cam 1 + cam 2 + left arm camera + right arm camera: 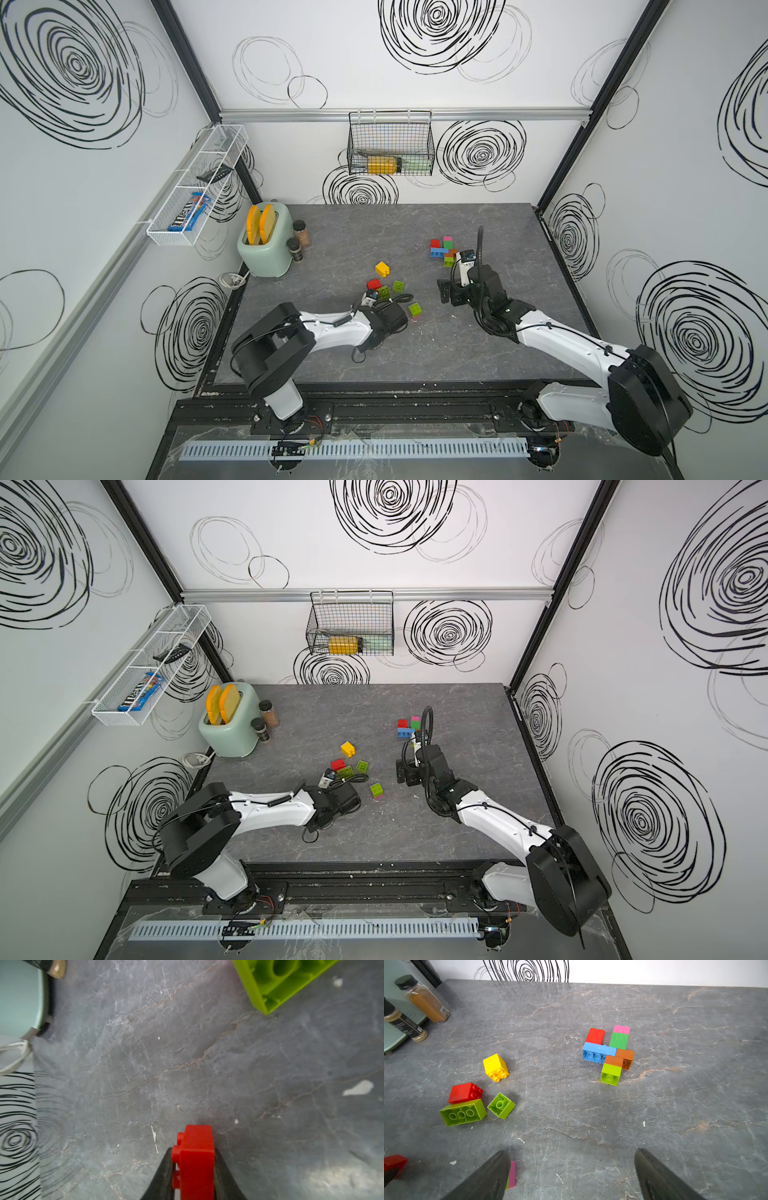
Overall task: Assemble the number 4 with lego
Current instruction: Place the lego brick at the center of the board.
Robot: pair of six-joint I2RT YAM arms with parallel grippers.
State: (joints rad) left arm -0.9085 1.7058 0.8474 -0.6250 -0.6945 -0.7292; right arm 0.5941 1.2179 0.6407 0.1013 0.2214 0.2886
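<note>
A red brick (196, 1159) is gripped by the left claw (192, 1150), likely for the part-built 4 (609, 1053) near the open right claw (571, 1150).

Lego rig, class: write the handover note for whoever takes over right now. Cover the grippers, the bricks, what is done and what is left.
Left gripper: shut on a red brick.
Right gripper: open, empty, above the table.
Done: partial figure of red, pink, green, blue, orange and lime bricks, lying flat.
Loose: yellow brick, second red brick, lime oblong brick, lime square brick, lime-and-pink brick.
Left: probably add the held brick, and others, until it reads as a 4.
</note>
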